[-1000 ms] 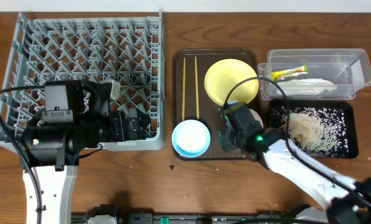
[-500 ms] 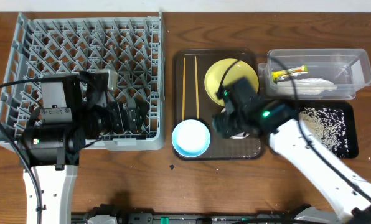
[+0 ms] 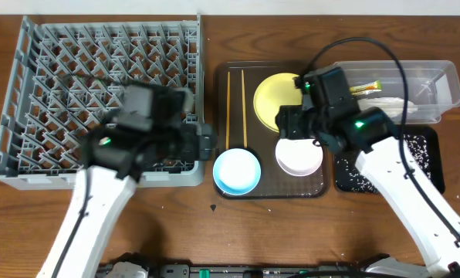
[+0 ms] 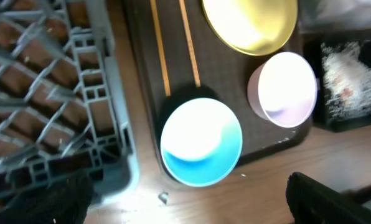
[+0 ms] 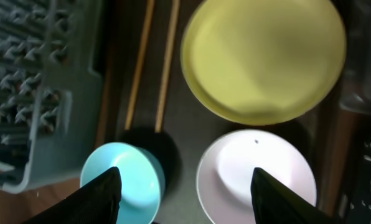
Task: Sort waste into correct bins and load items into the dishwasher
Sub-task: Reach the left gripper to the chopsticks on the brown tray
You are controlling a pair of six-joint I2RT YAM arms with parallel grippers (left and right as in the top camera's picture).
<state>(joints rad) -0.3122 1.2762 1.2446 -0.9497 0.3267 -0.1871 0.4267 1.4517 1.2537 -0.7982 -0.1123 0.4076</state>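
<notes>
Both arms have shifted: the left arm has swung right, from the right part of the large square grey plastic dish rack (image 3: 99, 77) to its right edge. The right arm has drawn back toward the far right, uncovering the small white bowl (image 3: 298, 157).

The left arm's fingers (image 4: 42, 199) are spread wide with nothing between them, hanging above the rack's right edge, near the small light-blue bowl (image 4: 201, 142). That bowl sits in the near left corner of the dark brown serving tray (image 3: 267, 140), just beside the rack's edge.

The right arm's fingers (image 5: 98, 199) are also parted and empty, hanging by the far edge of the white bowl. The round yellow plate (image 3: 275, 100) lies just beyond the white bowl, and the right wrist covers its right edge from overhead. The pair of thin wooden chopsticks (image 3: 228, 108) lies side by side along the tray's left side, near ends by the blue bowl.

At the far right of the wooden counter (image 3: 292, 232), the clear plastic rectangular tub (image 3: 440, 77) holds the green-and-yellow snack wrapper (image 3: 361, 90) and the crumpled white tissue (image 3: 396, 104). Nearer lies the shallow glossy black tray (image 3: 429, 174), scattered with loose white rice grains (image 4: 344, 68); the right arm crosses over it and hides part of it.
</notes>
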